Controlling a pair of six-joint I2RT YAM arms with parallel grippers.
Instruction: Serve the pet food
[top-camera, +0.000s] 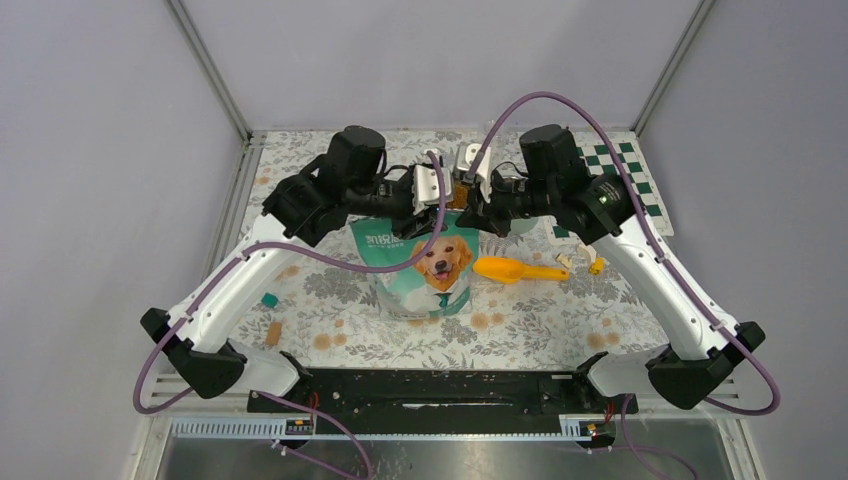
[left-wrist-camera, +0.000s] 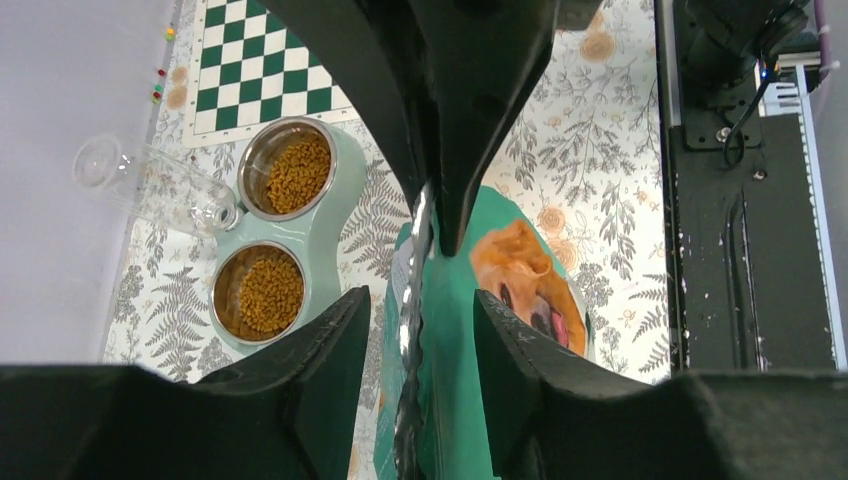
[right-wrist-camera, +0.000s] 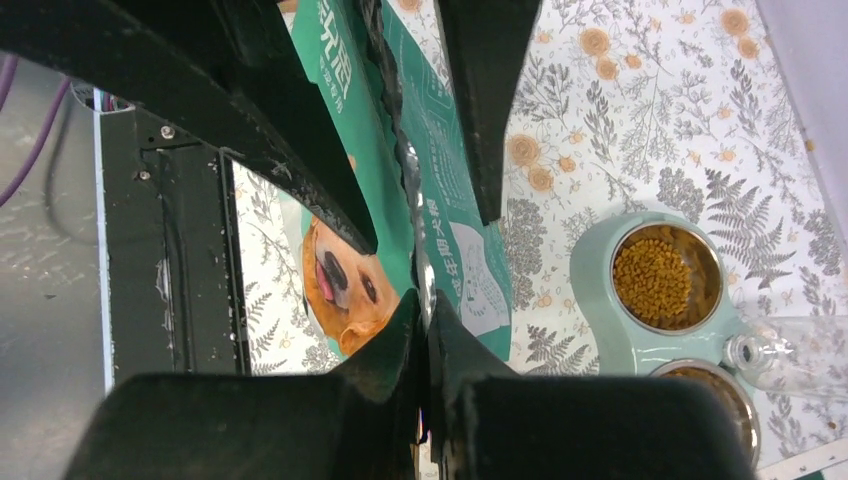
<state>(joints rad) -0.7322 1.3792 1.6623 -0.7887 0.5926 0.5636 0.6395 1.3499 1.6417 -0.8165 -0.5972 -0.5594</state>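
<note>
Pet food (left-wrist-camera: 297, 173): small brown pellets, grainy heaps in two round steel cups of mint-green feeder (left-wrist-camera: 325, 235), left of centre in left wrist view. Glossy teal bag (top-camera: 425, 275) has golden dog print and white Chinese lettering, not legible; top edge crimped, silvery. Right gripper (right-wrist-camera: 425, 305) pinched tight on that edge. Left gripper (left-wrist-camera: 420, 300) part open, straddling same edge, gap each side. Orange plastic scoop (top-camera: 512, 269) lies just right of bag on floral cloth (top-camera: 540, 320).
</note>
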